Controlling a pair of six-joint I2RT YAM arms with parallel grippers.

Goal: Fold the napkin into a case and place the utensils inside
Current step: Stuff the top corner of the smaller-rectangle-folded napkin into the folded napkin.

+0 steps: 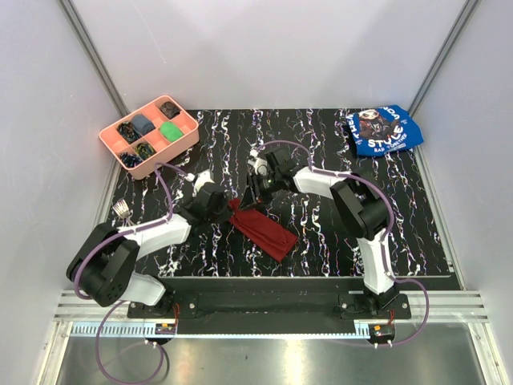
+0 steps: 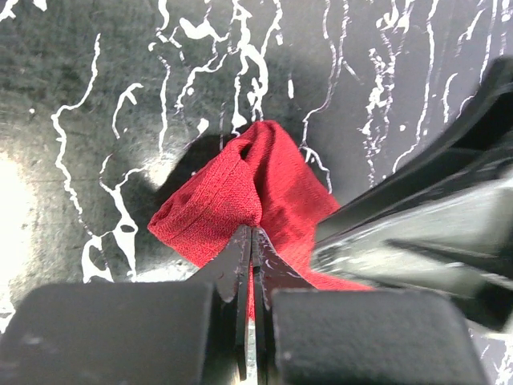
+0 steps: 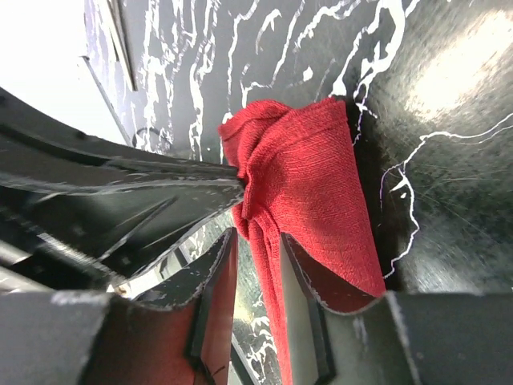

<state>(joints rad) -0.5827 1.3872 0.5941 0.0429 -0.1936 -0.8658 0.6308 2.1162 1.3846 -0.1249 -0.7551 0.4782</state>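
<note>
The napkin [image 1: 264, 231] is a dark red folded strip lying slantwise on the black marbled mat, its upper left end lifted. My left gripper [image 1: 227, 210] is shut on that end; in the left wrist view its jaws [image 2: 252, 234] pinch the bunched cloth [image 2: 240, 188]. My right gripper [image 1: 255, 192] is right beside it at the same end. In the right wrist view its jaws [image 3: 256, 253] stand apart with a hanging fold of the napkin [image 3: 309, 184] between them. A silver fork [image 1: 122, 210] lies at the mat's left edge. No other utensil shows.
A pink compartment tray [image 1: 186, 138] with small items stands at the back left. A blue printed cloth [image 1: 383, 130] lies at the back right. Grey walls close in both sides. The two grippers' fingers nearly touch over the napkin end.
</note>
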